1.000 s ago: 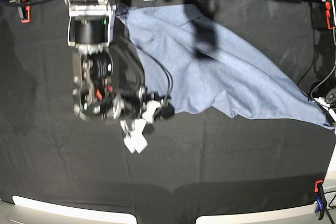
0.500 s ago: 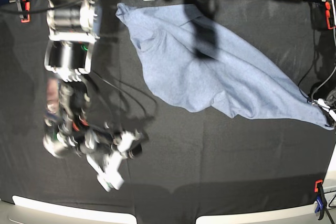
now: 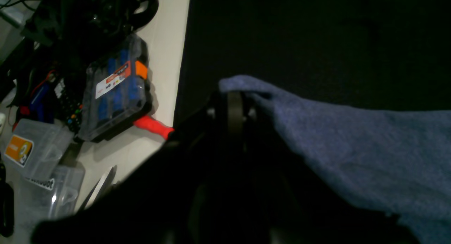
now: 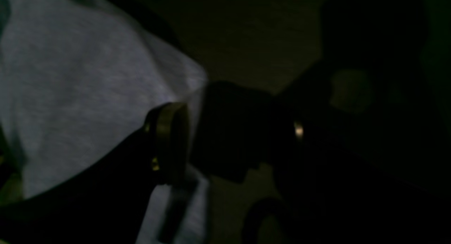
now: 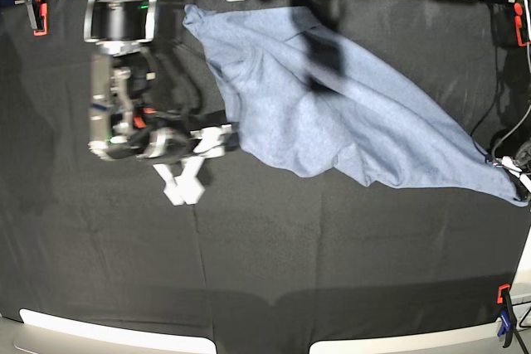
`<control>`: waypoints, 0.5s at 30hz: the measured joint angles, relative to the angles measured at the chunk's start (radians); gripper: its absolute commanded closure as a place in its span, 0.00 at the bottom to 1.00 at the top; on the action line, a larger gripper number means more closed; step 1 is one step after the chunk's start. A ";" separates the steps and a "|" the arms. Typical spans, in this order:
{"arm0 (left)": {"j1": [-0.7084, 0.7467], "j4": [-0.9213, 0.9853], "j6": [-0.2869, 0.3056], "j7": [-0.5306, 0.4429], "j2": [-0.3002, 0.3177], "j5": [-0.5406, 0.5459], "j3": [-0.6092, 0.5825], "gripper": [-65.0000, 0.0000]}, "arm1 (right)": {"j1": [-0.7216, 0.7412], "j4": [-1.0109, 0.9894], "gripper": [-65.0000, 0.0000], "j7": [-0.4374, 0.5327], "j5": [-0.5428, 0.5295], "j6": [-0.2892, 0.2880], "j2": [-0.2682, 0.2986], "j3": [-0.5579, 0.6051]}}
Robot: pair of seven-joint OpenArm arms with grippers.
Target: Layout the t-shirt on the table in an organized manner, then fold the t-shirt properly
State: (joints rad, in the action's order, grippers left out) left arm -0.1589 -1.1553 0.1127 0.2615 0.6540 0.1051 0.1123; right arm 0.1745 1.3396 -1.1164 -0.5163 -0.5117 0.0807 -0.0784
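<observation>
Table point(image 5: 274, 288), black-clothed, was the landmark for everything below; largest thing in view. One t-shirt point(image 5: 332, 113) lay on its far half, slanting from the far edge towards the base view's right edge, creased and bunched, not spread flat. No lettering showed.

Left gripper point(image 3: 230, 106): jaws closed on a corner of the shirt, right at the table's edge, cloth draped over the fingertip in the left wrist view. Right gripper point(image 5: 182, 181): over the bare table, beside the shirt's near-left margin. White fingers stood splayed in the base view, nothing seen between them; wrist view too dark to confirm more than shirt cloth close by one finger.

Step in hand, as judged: laying out, not folding. To do it well, the held corner ought to stay pinned as an anchor while the right gripper takes the opposite margin low and close to the cloth edge, a single layer if it can be found, then draws away from the anchor until the creases pull out. Lifting high would likely drag the whole shirt.

Count: one table, one t-shirt, two grippers, three orange-black clamps point(image 5: 504, 308) seen at the table's edges
</observation>
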 measured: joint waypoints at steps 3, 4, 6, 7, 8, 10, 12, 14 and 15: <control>0.000 0.000 0.000 0.000 0.000 0.000 0.000 1.00 | 0.000 -0.015 0.48 0.011 0.003 0.000 -0.051 0.000; 0.000 0.000 0.000 0.000 0.000 0.000 0.000 1.00 | 0.000 -0.023 0.48 0.023 0.003 0.000 -0.065 0.000; 0.000 0.000 0.000 0.000 0.000 0.000 0.000 1.00 | 0.003 -0.037 0.52 0.028 0.004 0.000 -0.085 0.000; 0.000 0.000 0.000 0.000 0.000 0.000 0.000 1.00 | 0.003 -0.042 0.57 0.031 0.005 0.000 -0.090 0.000; 0.000 0.000 0.000 0.000 0.000 0.000 0.000 1.00 | 0.003 -0.045 0.63 0.031 0.005 0.000 -0.095 0.000; 0.000 0.000 0.000 0.000 0.000 0.000 0.000 1.00 | 0.002 -0.048 0.83 0.034 0.015 0.001 -0.100 0.000; 0.000 0.000 0.000 0.000 0.000 0.000 0.000 1.00 | 0.003 -0.048 1.00 0.074 0.027 0.001 -0.100 0.000; 0.000 0.000 0.000 0.000 0.000 0.000 0.000 1.00 | 0.014 -0.048 1.00 0.114 0.088 0.000 -0.101 0.000; 0.000 0.000 0.000 0.000 0.000 0.000 0.000 1.00 | 0.024 -0.045 1.00 0.119 0.126 0.001 -0.101 0.000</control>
State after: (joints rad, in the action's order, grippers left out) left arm -0.1585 -1.1553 0.1127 0.2615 0.6540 0.1051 0.1123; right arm 0.1989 1.2949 -0.9977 -0.3904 -0.5110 -0.0200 -0.0784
